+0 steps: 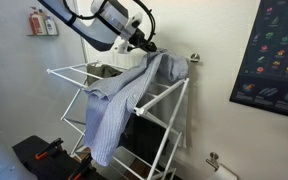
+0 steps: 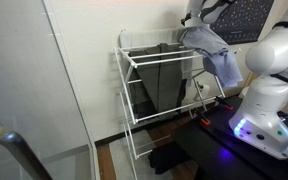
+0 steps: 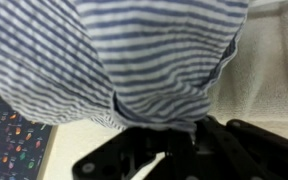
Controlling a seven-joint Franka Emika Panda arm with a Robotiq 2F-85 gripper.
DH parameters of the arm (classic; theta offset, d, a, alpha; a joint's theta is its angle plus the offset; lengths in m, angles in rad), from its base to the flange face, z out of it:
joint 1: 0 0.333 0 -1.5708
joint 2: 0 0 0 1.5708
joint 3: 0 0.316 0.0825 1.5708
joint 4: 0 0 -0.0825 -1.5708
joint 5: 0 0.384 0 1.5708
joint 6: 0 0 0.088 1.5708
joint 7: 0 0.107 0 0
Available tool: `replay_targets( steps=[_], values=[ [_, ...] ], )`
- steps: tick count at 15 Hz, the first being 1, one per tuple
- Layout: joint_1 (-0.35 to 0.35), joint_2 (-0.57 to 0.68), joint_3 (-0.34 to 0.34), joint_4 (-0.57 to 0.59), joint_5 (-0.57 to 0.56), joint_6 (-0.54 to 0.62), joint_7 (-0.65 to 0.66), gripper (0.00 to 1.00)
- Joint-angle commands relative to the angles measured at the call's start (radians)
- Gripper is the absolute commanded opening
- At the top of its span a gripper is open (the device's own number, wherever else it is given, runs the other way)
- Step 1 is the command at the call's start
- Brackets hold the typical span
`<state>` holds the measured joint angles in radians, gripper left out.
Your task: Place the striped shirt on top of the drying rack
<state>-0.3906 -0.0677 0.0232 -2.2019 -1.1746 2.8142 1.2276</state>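
Corner drape: striped shirt (image 1: pixel 114 100) held over the drying rack (image 1: pixel 68 69)

The gripper (image 1: pixel 145 45) is pinched on a bunch of the fabric. The cloth lies across 1 top corner of the rack, most of it hanging down outside the bars. If it is let go here, I judge the shirt should stay draped over the corner — it needs no carrying further across first.

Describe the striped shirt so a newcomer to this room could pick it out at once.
Find the white wire drying rack against the pale wall. Draped over its top, pinched by the gripper, hangs the striped shirt. It is light blue with fine white stripes, unlike the dark grey cloth inside the rack.
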Motion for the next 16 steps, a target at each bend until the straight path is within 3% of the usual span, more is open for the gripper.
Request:
replay_targets(
  steps=[1, 13, 15, 16],
  values=[
    [0.01, 0.07, 0.011, 0.045, -0.03, 0.018, 0.02, 0.07],
    [0.01, 0.186, 0.013, 0.065, 0.02, 0.009, -0.017, 0.05],
    [0.008, 0.183, 0.015, 0.068, 0.05, 0.006, -0.028, 0.38],
    [0.009, 0.182, 0.015, 0.069, 0.062, 0.004, -0.031, 0.44]
  ],
)
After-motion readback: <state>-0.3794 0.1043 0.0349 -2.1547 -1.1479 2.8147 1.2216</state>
